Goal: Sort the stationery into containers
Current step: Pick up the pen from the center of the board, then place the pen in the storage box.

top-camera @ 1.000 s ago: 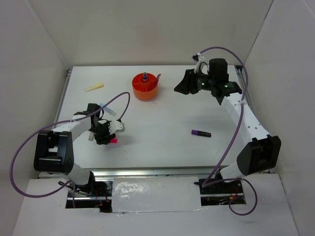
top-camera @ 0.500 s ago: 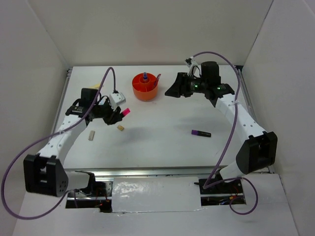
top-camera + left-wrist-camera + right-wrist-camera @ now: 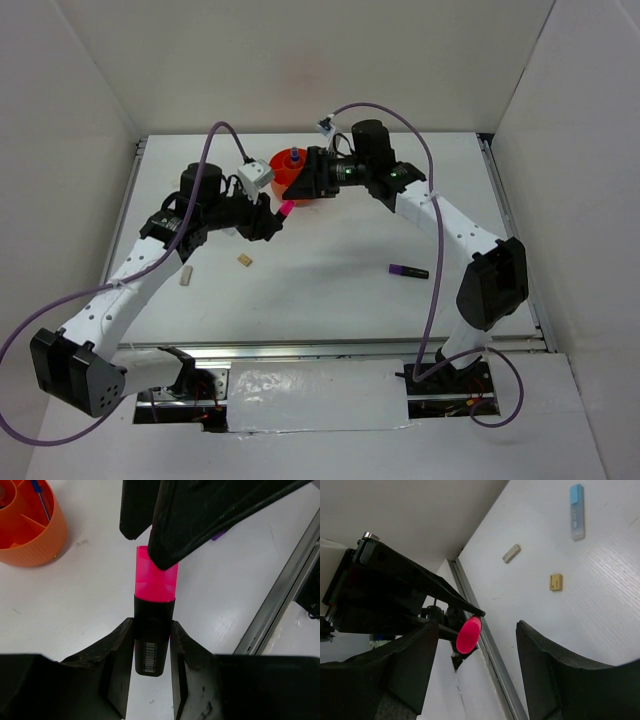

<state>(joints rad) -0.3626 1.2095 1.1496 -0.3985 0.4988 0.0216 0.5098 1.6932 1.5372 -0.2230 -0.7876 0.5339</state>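
My left gripper is shut on the black barrel of the pink-black highlighter, held above the table with its pink cap pointing away. My right gripper faces it, open. The pink cap lies between the right fingers without touching them. The orange pot stands just behind both grippers, with a blue pen and a blue-capped bottle in it. A purple-black marker lies on the table at the right.
Two tan erasers lie on the table under the left arm. The right wrist view shows them beside a blue strip. White walls enclose the table; a metal rail runs along its near edge.
The left arm lifted the highlighter off the table and carried it up and right toward the pot. The right arm swung left to meet it and its jaws opened wider.
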